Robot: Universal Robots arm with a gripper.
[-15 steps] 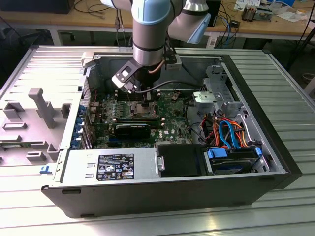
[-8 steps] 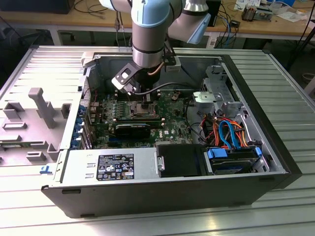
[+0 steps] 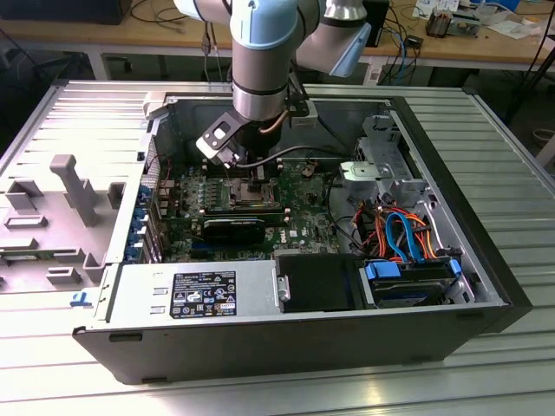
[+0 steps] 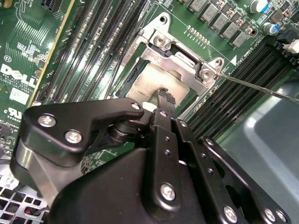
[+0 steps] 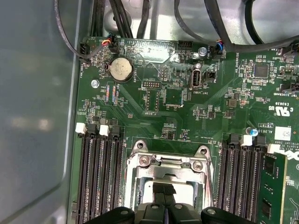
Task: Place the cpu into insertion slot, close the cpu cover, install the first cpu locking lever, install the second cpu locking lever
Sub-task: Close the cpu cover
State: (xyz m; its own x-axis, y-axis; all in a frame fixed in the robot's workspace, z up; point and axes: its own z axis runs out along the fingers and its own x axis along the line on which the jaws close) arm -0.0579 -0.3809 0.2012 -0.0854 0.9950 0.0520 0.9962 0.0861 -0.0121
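1. The hand [image 5: 164, 189] hangs over the slot [image 5: 132, 176], its two black fingertips pressed together.
2. The tips sit over the pale metal top of the cpu [image 5: 187, 195], which lies inside the slot's silver rim.
3. Black memory slots [image 5: 100, 172] flank the slot on both sides.
4. A coin battery [image 5: 120, 70] sits on the green board [image 5: 187, 116]; black cables [image 5: 140, 14] run past the board's edge.

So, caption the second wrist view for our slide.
Pincer above the cpu lying in the insertion slot, memory slots either side.
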